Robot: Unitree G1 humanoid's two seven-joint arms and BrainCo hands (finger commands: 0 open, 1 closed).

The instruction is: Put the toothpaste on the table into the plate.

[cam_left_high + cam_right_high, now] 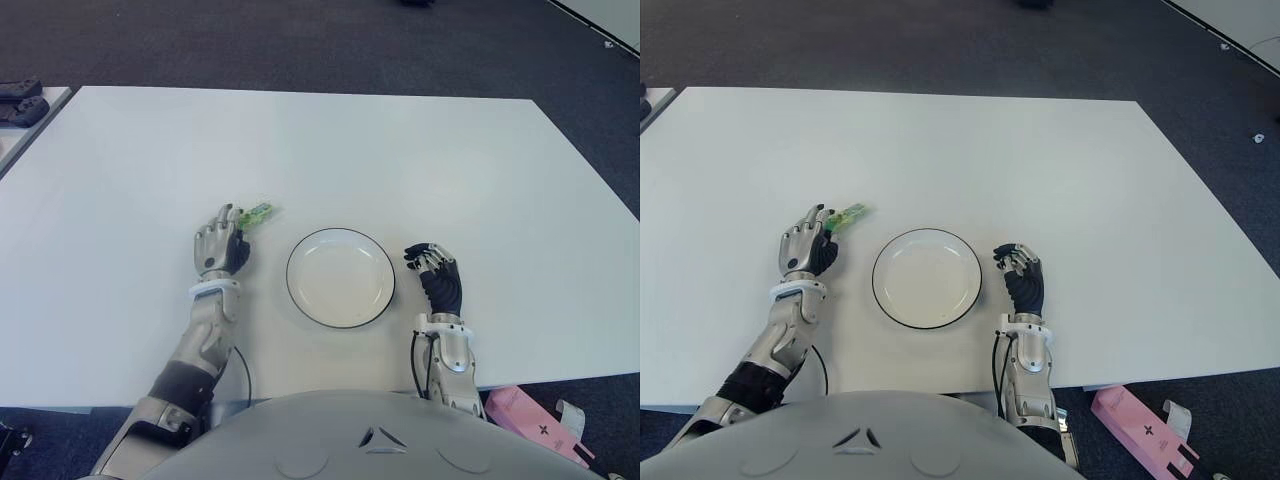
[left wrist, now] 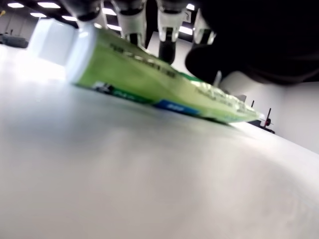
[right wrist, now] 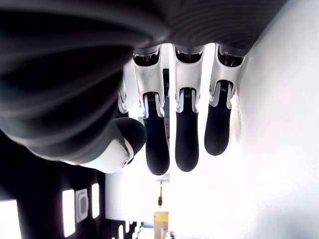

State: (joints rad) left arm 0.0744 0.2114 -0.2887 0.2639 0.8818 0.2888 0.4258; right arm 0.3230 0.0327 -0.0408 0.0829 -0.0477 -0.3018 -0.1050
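A green toothpaste tube [image 1: 256, 213] with a white cap lies flat on the white table [image 1: 400, 150], just left of and behind the white, dark-rimmed plate [image 1: 340, 280]. My left hand [image 1: 218, 245] is at the tube's near end, fingers stretched over it. In the left wrist view the tube [image 2: 149, 74] rests on the tabletop with the fingertips [image 2: 167, 37] hanging above and behind it, not closed round it. My right hand [image 1: 436, 272] shows to the right of the plate, fingers [image 3: 187, 129] relaxed and holding nothing. The plate has nothing in it.
A pink box [image 1: 530, 420] lies on the floor beyond the table's near right corner. Dark objects [image 1: 20, 100] sit on a second table at the far left. Dark carpet surrounds the table.
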